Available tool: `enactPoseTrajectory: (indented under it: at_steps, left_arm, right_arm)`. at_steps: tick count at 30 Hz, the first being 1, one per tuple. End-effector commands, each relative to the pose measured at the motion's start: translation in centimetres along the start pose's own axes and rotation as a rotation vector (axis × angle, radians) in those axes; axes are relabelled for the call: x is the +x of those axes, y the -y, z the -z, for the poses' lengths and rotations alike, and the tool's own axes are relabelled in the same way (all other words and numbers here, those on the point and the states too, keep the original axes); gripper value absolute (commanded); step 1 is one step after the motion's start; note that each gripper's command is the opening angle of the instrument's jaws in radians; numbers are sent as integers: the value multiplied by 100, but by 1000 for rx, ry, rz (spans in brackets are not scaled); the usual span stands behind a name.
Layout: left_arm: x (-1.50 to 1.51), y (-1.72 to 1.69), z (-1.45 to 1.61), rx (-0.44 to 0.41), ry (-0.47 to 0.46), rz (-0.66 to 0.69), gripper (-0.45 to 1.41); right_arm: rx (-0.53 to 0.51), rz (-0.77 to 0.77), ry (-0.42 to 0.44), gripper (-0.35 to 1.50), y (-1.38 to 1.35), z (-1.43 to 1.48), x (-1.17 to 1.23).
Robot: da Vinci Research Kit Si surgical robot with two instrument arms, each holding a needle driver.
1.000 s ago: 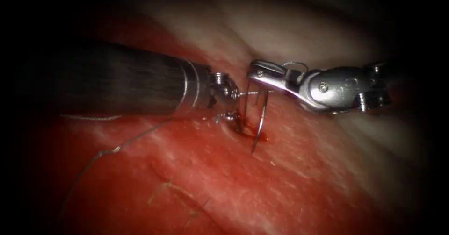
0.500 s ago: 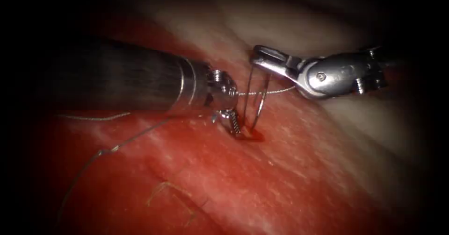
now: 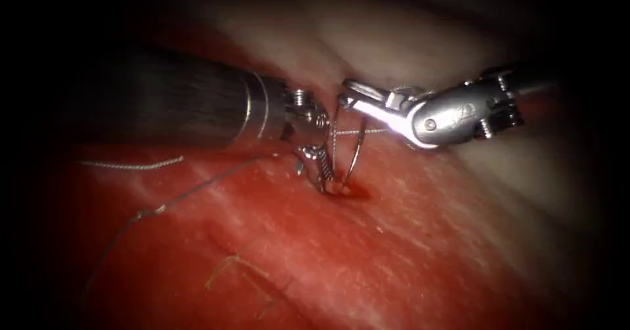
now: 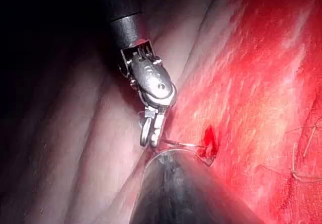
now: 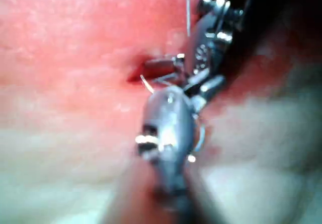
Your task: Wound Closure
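At wound: my right claw clamped on needle top, tip buried; left claw state unclear. Follow needle's curve, I'd say.

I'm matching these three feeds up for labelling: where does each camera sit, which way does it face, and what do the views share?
Endoscope: above and in front of the tissue, facing the red puncture; the left end effector and right end effector meet there around the needle.
Left wrist: rides the left arm, looking along its own shaft at the right end effector.
Right wrist: rides the right arm, looking past its own wrist.
Shared: the puncture.
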Motion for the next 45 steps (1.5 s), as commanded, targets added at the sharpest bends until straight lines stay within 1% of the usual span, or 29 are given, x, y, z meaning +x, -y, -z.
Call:
enactPoseTrajectory:
  at_steps: [1, 9, 14, 20, 23, 25, 27, 31, 32, 34, 38, 39, 42, 45]
  left_arm:
    - [2, 3, -6, -2, 0, 0, 17]
    - [-2, -4, -5, 1, 0, -6, 17]
    - [-2, -9, 5, 26, -17, -13, 17]
    - [3, -29, 20, 68, -38, -16, 17]
    - [3, -47, 22, 92, -55, -22, 17]
    - [2, -67, 18, 112, -64, -27, 17]
    - [4, -84, 11, 114, -79, -31, 12]
    - [11, -98, -5, 124, -99, -36, 9]
    - [15, -99, -15, 130, -103, -36, 9]
    - [20, -94, -27, 126, -116, -37, 9]
    - [20, -87, -37, 121, -119, -39, 9]
    - [17, -78, -42, 119, -122, -45, 9]
    - [9, -69, -48, 115, -136, -26, 9]
    - [4, -66, -51, 114, -134, -24, 9]
  right_arm:
    - [3, 17, -3, -35, 12, -5, -4]
    - [8, 70, 3, -35, 31, -4, -4]
    - [21, 76, 5, -35, 40, 0, -7]
    - [36, 90, 10, -35, 48, 4, -12]
    - [38, 89, 9, -35, 47, 7, -11]
    - [35, 85, 10, -35, 43, 8, -8]
    - [21, 77, 11, -35, 33, 10, -4]
    - [12, 71, 17, -35, 26, 12, -1]
    - [12, 72, 17, -35, 27, 11, -2]
    - [10, 75, 14, -35, 29, 11, -5]
    - [11, 76, 14, -35, 30, 12, -6]
    - [10, 75, 14, -35, 29, 12, -5]
    - [9, 74, 16, -35, 26, 11, -5]
    - [7, 73, 19, -35, 25, 11, -6]
